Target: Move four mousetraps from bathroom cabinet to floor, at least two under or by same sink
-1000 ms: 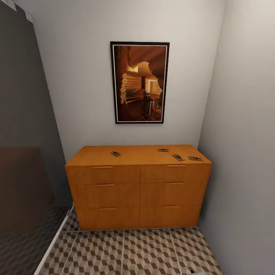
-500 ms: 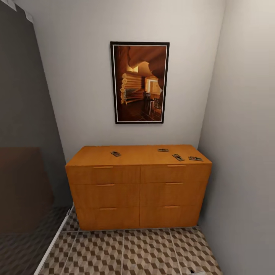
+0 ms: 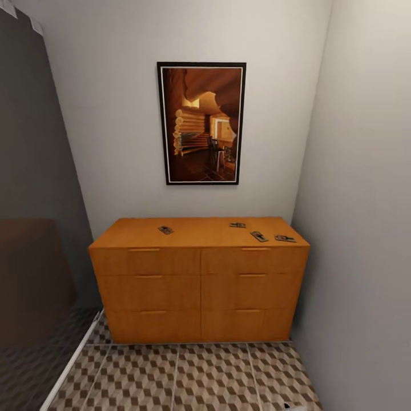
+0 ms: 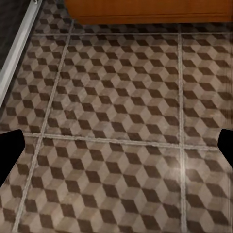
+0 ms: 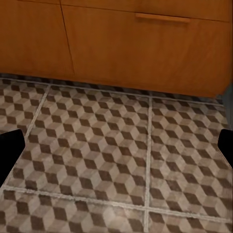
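Head view gives you the wide orange-tan wooden cabinet [image 3: 200, 279] against the far wall, with four small flat tan mousetraps on its top: one toward the left [image 3: 165, 230], three grouped toward the right [image 3: 238, 225] [image 3: 259, 236] [image 3: 285, 238]. Brown-and-beige cube-patterned floor tiles [image 3: 211, 377] lie before it. Both wrist views look down on those tiles; your left tool and right tool are both open.

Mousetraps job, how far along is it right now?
Nothing is placed yet. All four mousetraps lie on top of the cabinet. In hand: nothing; the robot faces the cabinet, both wrist views looking down at the bathroom floor. Left: move all four to the floor, two by a sink.
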Controlling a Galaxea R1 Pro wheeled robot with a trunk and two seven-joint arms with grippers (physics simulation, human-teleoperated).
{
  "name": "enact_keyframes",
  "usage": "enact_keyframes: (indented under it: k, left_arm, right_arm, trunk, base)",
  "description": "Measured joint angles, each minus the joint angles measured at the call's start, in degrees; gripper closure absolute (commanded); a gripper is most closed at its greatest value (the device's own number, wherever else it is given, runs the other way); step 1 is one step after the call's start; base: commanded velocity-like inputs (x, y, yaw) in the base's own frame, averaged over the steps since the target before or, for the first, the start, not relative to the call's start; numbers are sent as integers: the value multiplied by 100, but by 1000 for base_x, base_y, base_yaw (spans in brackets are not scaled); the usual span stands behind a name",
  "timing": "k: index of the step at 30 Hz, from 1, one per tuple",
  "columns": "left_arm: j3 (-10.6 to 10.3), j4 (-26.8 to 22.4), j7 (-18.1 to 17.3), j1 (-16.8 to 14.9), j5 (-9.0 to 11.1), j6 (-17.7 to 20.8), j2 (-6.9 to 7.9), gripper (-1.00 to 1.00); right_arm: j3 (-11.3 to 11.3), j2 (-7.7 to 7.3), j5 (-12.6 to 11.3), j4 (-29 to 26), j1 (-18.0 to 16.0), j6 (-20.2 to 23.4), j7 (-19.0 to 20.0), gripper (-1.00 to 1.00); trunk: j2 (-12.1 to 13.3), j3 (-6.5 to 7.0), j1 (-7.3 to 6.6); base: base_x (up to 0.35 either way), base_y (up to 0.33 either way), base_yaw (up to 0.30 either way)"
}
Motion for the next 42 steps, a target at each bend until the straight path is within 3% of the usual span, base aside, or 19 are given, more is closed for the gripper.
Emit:
enact_keyframes:
  k: [11,29,42]
  left_arm:
    - [2,-1,-3,0,0,0,3,-100]
    - [3,-1,-6,0,0,0,6,-100]
    - [3,-1,-9,0,0,-9,7,-100]
  right_arm:
    - [0,-30,2,5,0,-1,-1,-100]
    - [1,-42,6,26,0,-1,-1,-100]
    - [1,-35,6,28,0,-1,-1,-100]
  trunk:
    - [0,0,-1]
    - [0,0,-1]
    - [0,0,1]
  base:
    - [148,-151,2]
    - [139,-9,0]
    - [23,0,0]
